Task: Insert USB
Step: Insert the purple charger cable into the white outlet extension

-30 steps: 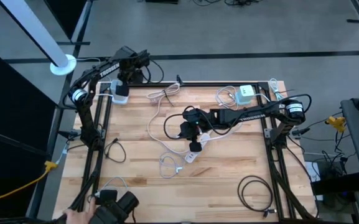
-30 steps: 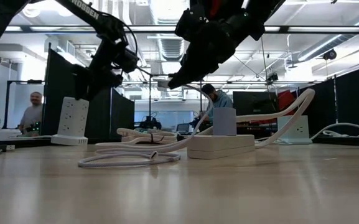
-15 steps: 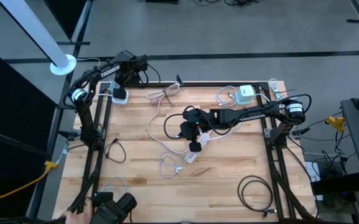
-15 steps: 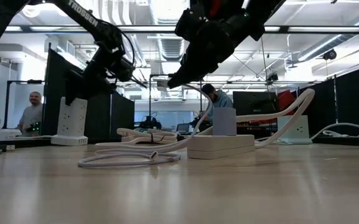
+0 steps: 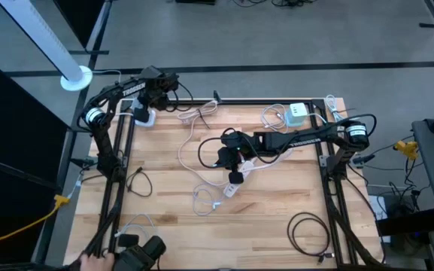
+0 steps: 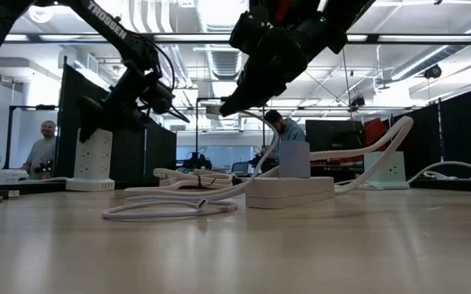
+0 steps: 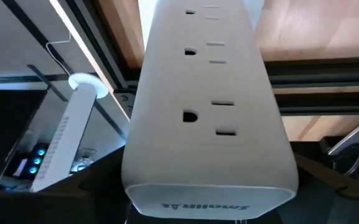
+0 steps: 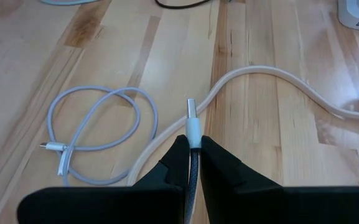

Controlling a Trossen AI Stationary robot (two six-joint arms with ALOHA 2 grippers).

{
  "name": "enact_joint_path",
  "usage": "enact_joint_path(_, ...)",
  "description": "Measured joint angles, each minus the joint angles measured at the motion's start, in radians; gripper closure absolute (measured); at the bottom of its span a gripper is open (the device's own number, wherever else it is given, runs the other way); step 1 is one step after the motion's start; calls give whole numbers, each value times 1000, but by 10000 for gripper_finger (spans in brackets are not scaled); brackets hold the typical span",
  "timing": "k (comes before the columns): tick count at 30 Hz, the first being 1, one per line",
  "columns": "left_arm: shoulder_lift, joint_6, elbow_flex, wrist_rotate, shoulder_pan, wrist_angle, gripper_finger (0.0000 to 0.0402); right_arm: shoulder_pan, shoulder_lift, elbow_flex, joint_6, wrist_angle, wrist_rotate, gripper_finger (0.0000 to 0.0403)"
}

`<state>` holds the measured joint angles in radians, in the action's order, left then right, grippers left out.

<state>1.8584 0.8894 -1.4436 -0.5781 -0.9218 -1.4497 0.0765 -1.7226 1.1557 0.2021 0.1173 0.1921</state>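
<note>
Right wrist view: right end effector (image 8: 192, 144) pinched shut on the USB plug (image 8: 193, 122), held over mid-table (image 5: 277, 196); left end effector (image 5: 147, 102) spread wide around the white power strip (image 7: 207, 106) at the far-left corner.

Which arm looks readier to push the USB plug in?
The right. Its hand already pinches the USB plug over mid-table. The left hand is open around the tower strip at the far left corner.
</note>
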Motion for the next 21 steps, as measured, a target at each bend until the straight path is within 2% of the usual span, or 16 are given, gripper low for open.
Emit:
enact_joint_path(4, -14, -78, -17, 60, 5, -13, 106, 0, 0, 0, 8, -2, 0, 391)
enact_joint_path(9, -89, -125, -16, 206, 71, -6, 106, 0, 0, 0, 8, -3, -1, 391)
enact_joint_path(15, -190, -168, -12, 298, 215, 28, 106, 0, 0, 0, 8, -28, -9, 391)
enact_joint_path(21, -225, -224, -11, 417, 393, 95, 106, 1, 0, 0, 8, -35, -9, 391)
